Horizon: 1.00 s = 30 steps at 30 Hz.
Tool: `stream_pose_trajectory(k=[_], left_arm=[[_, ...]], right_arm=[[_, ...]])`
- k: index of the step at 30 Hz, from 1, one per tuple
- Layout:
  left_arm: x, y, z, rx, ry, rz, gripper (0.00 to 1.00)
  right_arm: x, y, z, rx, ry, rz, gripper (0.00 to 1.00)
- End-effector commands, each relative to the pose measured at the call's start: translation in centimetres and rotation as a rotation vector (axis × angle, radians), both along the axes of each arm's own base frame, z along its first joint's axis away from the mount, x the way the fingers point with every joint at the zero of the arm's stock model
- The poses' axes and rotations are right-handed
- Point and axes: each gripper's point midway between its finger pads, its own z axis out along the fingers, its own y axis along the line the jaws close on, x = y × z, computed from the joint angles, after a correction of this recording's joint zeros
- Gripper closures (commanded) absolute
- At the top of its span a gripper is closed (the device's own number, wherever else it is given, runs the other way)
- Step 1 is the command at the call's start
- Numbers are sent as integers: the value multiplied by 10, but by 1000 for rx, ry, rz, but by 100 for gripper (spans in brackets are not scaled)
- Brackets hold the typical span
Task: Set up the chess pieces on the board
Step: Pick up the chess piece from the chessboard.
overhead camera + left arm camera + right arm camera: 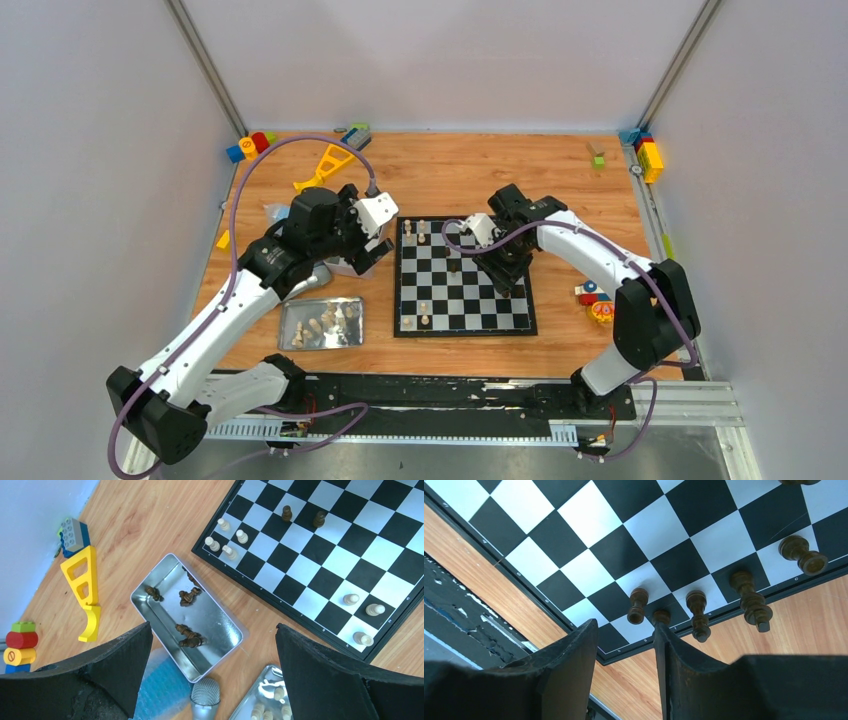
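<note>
The board (pixel 470 300) lies mid-table. In the right wrist view, several dark chess pieces (pixel 698 615) stand along the board's (pixel 644 525) edge row. My right gripper (pixel 624 630) hovers over that corner, open, with nothing between the fingers. Its right fingertip (pixel 663 632) is right by one dark piece (pixel 661 616). My left gripper (pixel 212 627) is wide open above a metal tray (pixel 225 630) holding dark pieces (pixel 189 639). Pale pieces (pixel 227 540) stand on the board (pixel 325 555) at two corners. In the top view, the left gripper (pixel 365 250) is left of the board and the right gripper (pixel 508 275) is over its right side.
A second metal tray (pixel 290 335) with pale pieces lies near the front left. A silver microphone head (pixel 205 695) and blue bubble wrap (pixel 160 690) sit under the left gripper. A yellow plastic tool (pixel 325 165) and toy blocks (pixel 250 147) lie far left; more toys (pixel 597 300) lie right.
</note>
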Motion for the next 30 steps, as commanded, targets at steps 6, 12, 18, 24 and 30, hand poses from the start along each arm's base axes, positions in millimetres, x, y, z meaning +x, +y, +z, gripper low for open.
stream_pose_trajectory(k=[6,12,18,24,30], left_arm=[[3,-2,13,-20,-39,-10,0],[3,-2,13,-19,-40,-9,0],[3,-2,12,-18,-41,-10,0],[3,-1,11,-17,-40,-9,0],[2,0,12,-18,-45,-9,0]], right_arm=[[10,-2,-13,-35,-38,17,51],[10,-4,-23,-50,-23,19,51],[10,-5,-31,-67,-9,21,56],[6,-3,-34,-58,12,22,73],[1,0,-30,-40,32,28,86]])
